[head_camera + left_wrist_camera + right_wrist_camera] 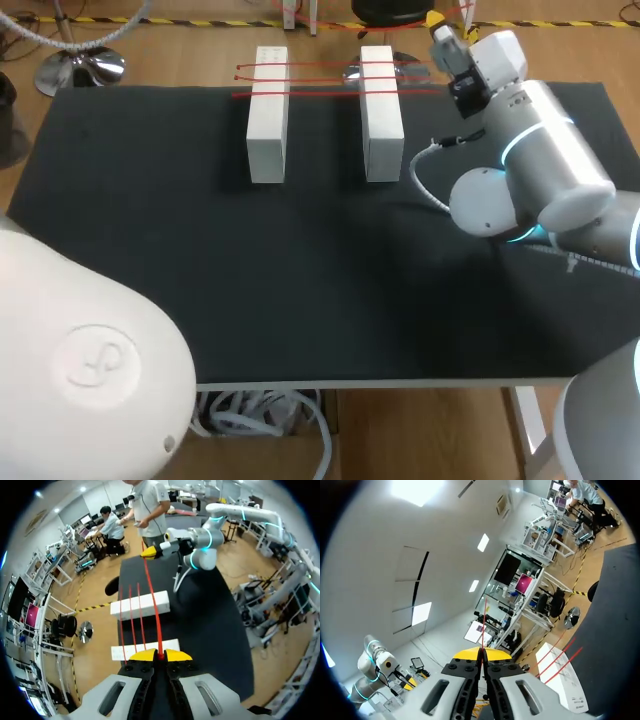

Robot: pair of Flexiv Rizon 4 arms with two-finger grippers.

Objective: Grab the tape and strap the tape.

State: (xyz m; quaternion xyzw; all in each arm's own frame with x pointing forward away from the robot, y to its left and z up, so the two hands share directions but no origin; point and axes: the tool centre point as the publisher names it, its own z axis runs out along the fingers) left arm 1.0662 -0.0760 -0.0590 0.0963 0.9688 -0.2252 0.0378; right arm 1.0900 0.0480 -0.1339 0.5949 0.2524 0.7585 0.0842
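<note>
Tape (152, 600), one thin red strand, runs stretched in a straight line over the pair of white blocks (267, 115), its long axis crossing both of them. It lies alongside three red strands (320, 93) already laid across the blocks, just off to one side of them. The held strand hangs above the block tops.

One end is pinched in the left gripper (160, 655), whose yellow tips are closed narrow on the strand just above the nearer end of the pair. The other end is nipped the same way in the right gripper (482, 652), which sits past the far side of the blocks, raised off the black table (300, 300). The left gripper does not show in the head view.

Since each arm holds an end, neither is nearer: the strand spans between them with the blocks under its middle. The coming move likely turns on keeping it parallel to the laid strands while both ends are lowered evenly; an uneven drop could skew it across its neighbours.
</note>
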